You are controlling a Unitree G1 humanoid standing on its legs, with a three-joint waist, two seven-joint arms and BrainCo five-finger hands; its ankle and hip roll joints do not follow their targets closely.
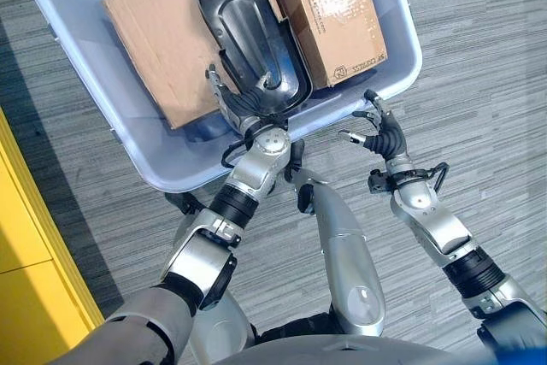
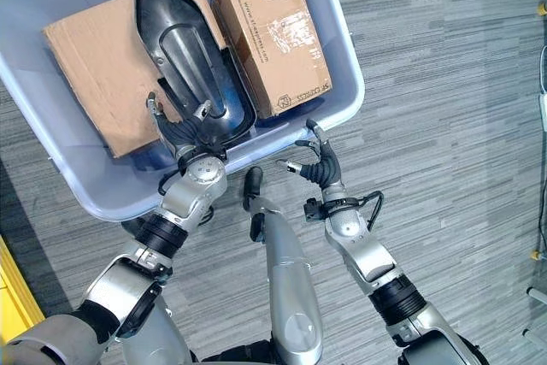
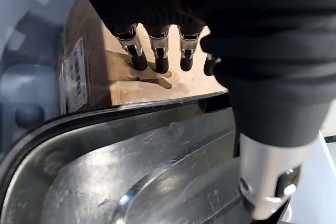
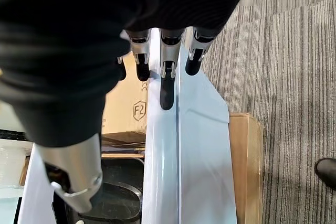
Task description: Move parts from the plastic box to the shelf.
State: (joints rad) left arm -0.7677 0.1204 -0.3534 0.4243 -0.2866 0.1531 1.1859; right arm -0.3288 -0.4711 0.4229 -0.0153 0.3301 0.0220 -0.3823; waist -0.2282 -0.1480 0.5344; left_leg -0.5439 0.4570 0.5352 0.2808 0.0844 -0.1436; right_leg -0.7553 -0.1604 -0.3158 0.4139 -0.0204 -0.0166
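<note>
A pale blue plastic box (image 1: 171,173) stands on the floor and holds a long black moulded part (image 1: 248,32). The part lies across a closed cardboard box (image 1: 162,40), beside a printed cardboard carton (image 1: 329,14). My left hand (image 1: 248,113) is at the near end of the black part (image 3: 131,171). Its fingers (image 3: 160,56) reach straight over the cardboard box and its thumb hangs over the part's hollow, with the rim between them. My right hand (image 1: 385,134) hovers open just outside the box's near right corner. Its fingers (image 4: 167,77) are spread above the rim (image 4: 189,145).
A yellow panel (image 1: 26,245) runs along the left side of the floor. Grey striped carpet (image 1: 479,83) lies open to the right of the box. A brown board edge (image 4: 244,171) shows against the box's outer wall.
</note>
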